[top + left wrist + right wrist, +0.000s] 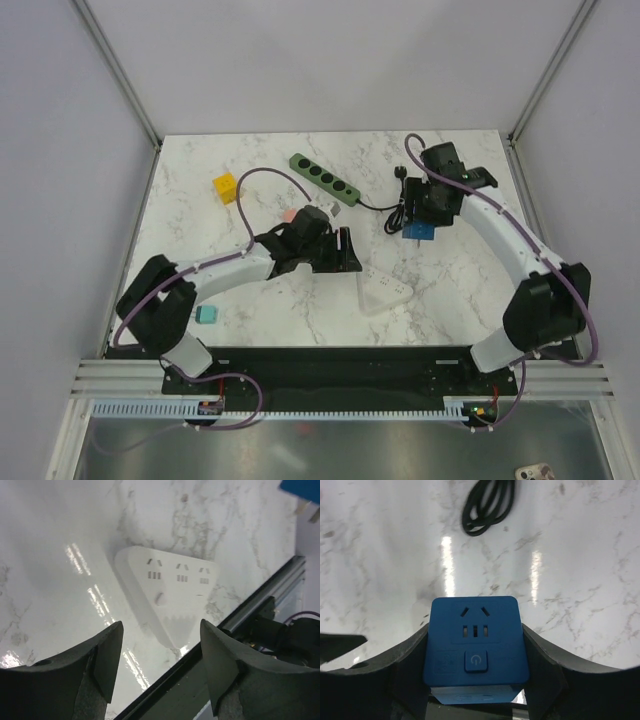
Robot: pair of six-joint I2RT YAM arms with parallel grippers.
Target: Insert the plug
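The plug is a blue cube with a socket face and a power button. My right gripper is shut on its two sides. From above, the plug hangs under the right gripper at the right of the table. A white triangular socket block lies flat near the front middle. My left gripper hovers just left of it, open and empty. In the left wrist view the socket block lies beyond the open left gripper, and the plug shows at the top right corner.
A green power strip lies at the back, its black cable coiled beside the right gripper. A yellow cube sits at the back left and a teal cube at the front left. The table's dark front rail runs close to the socket block.
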